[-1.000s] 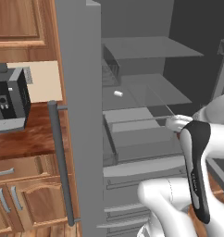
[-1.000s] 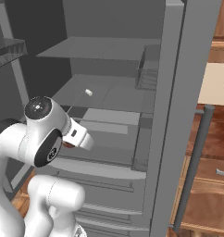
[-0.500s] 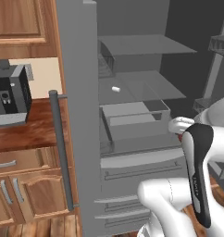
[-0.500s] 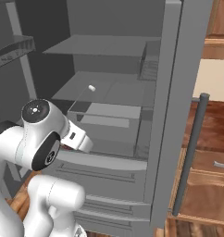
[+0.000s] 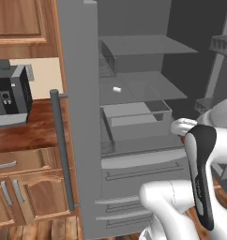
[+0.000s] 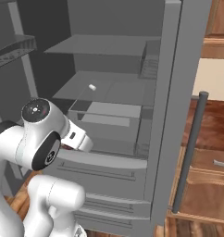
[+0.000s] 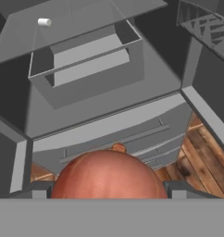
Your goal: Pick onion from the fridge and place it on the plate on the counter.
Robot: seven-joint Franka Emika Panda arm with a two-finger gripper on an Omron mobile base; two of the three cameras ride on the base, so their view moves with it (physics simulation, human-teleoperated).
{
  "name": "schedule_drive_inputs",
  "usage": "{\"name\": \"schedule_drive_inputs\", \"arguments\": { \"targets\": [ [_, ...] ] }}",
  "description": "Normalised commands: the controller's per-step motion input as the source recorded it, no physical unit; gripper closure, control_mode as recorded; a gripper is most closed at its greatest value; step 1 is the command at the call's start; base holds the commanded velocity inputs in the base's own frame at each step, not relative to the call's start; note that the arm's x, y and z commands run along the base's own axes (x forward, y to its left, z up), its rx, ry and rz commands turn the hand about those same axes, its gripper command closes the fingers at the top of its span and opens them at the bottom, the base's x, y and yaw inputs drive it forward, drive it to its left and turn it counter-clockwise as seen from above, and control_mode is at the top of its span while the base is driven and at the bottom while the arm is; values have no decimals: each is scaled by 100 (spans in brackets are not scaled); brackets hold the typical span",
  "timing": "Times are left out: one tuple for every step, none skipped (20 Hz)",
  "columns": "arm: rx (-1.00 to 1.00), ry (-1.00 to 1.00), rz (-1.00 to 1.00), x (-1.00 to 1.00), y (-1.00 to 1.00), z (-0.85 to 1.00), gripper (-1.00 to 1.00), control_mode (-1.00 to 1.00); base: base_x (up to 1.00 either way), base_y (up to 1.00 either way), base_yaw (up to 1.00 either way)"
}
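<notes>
The round reddish-brown onion is clamped in the gripper, sitting right between the fingertips. The open grey fridge lies straight ahead, so I'd guess the carry heads sideways toward the glossy dark wood counter.

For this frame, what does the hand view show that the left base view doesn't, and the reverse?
Hand view alone: the onion large at the bottom edge, between the dark finger tips, apparently gripped, with wooden floor beyond the fridge's open front.

Left base view alone: the counter with a grey appliance on it, the cabinets below, and the fridge's bar handle.

Both: the fridge interior, its pulled-out drawer, and a tiny white stub on the shelf.
</notes>
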Motion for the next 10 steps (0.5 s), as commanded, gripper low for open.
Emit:
{"name": "schedule_drive_inputs", "arguments": {
  "targets": [
    [0, 0, 0, 0, 0, 0, 100, 100, -28, 0, 0],
    [0, 0, 0, 0, 0, 0, 100, 100, -31, 0, 0],
    [0, 0, 0, 0, 0, 0, 100, 100, -34, 0, 0],
    [0, 0, 0, 0, 0, 0, 100, 100, -36, 0, 0],
    [0, 0, 0, 0, 0, 0, 100, 100, -40, 0, 0],
    [0, 0, 0, 0, 0, 0, 100, 100, -38, 0, 0],
    [0, 0, 0, 0, 0, 0, 100, 100, -39, 0, 0],
    [0, 0, 0, 0, 0, 0, 100, 100, -39, 0, 0],
    [0, 0, 0, 0, 0, 0, 100, 100, -37, 0, 0],
    [0, 0, 0, 0, 0, 0, 100, 100, -34, 0, 0]
  ]
}}
